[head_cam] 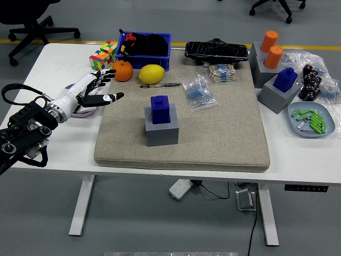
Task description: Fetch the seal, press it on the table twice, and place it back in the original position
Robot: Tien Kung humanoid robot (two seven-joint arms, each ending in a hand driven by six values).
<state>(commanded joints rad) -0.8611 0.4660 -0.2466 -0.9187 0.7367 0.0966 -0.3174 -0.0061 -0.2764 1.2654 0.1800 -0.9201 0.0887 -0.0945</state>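
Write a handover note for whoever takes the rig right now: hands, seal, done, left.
Left hand: open, empty, hovering at the left edge of the grey mat.
Right hand: not in view.
Blue seal: upright in its grey holder, mid-mat, to the right of the hand, not touched.
Done: nothing visible; seal not yet picked.
Left: grasp seal, press twice on the table, return it to the holder.

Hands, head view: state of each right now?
Left hand: open, fingers spread, holding nothing, at the mat's left edge, apart from the blue seal.
Right hand: not in view.
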